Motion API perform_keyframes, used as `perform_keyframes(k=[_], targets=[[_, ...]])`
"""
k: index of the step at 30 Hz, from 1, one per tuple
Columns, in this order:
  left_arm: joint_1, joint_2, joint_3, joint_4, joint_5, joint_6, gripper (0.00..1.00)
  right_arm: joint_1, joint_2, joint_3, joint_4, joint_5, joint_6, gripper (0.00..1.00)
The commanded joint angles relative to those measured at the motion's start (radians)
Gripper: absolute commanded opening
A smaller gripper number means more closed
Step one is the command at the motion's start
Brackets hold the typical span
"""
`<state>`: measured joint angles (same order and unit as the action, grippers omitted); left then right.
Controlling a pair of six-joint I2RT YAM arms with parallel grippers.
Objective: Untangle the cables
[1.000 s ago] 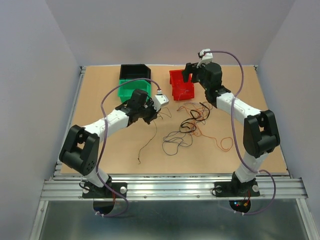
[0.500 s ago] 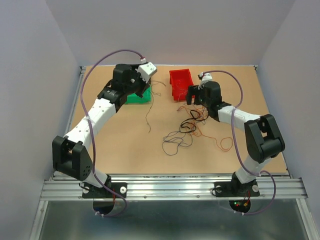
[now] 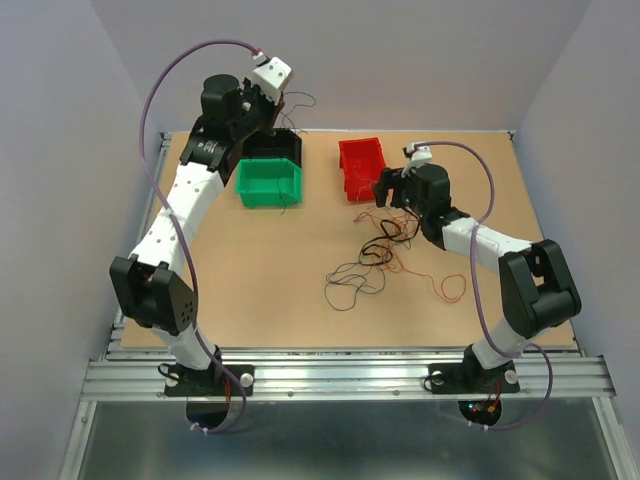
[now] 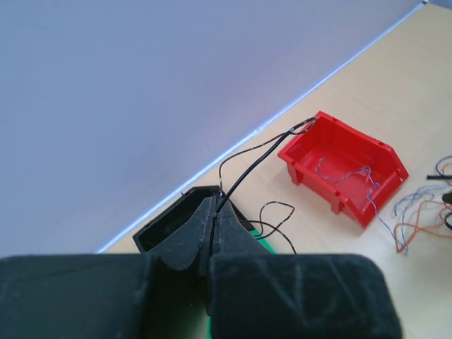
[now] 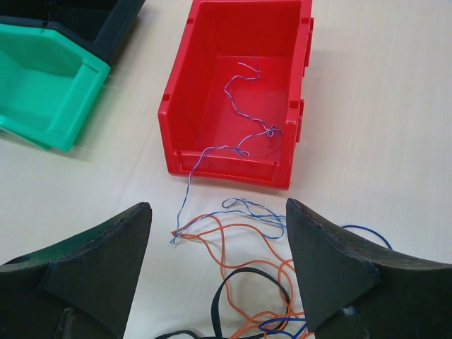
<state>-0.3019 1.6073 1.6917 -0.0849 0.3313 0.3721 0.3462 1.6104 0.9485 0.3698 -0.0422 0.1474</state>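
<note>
Right hand (image 5: 217,210) has dropped low, jaws wide over the tangled cables (image 3: 375,255) on the worktop (image 3: 250,280), just before the red bin (image 5: 178,70). Farther back, left hand (image 4: 214,205) is now raised over the black bin (image 4: 159,229), pinching one black cable (image 4: 254,159). Looks like one strand is free.

Resting on table (image 3: 250,290): green bin (image 3: 268,183), black bin (image 3: 285,150) just behind it, red bin (image 3: 362,168) to the right. Sprawling nearer, by red bin: tangled cables (image 3: 375,255).
</note>
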Motion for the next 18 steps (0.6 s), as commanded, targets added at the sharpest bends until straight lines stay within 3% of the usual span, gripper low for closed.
perform_keyframes(k=[1, 4, 8, 14, 18], targets=[[0.014, 0.078, 0.095, 0.112, -0.008, -0.022, 0.00, -0.004, -0.024, -0.024, 0.075, -0.008, 0.001, 0.81], [0.035, 0.143, 0.132, 0.171, -0.026, -0.012, 0.00, -0.004, -0.027, -0.027, 0.073, -0.010, -0.003, 0.81], [0.089, 0.189, 0.120, 0.250, 0.058, -0.022, 0.00, -0.004, -0.035, -0.036, 0.077, -0.008, -0.008, 0.81], [0.144, 0.145, -0.127, 0.422, 0.143, 0.030, 0.00, -0.004, -0.044, -0.047, 0.081, -0.002, -0.012, 0.81], [0.194, 0.053, -0.406, 0.520, 0.259, 0.059, 0.00, -0.004, -0.041, -0.048, 0.080, 0.004, -0.012, 0.81]])
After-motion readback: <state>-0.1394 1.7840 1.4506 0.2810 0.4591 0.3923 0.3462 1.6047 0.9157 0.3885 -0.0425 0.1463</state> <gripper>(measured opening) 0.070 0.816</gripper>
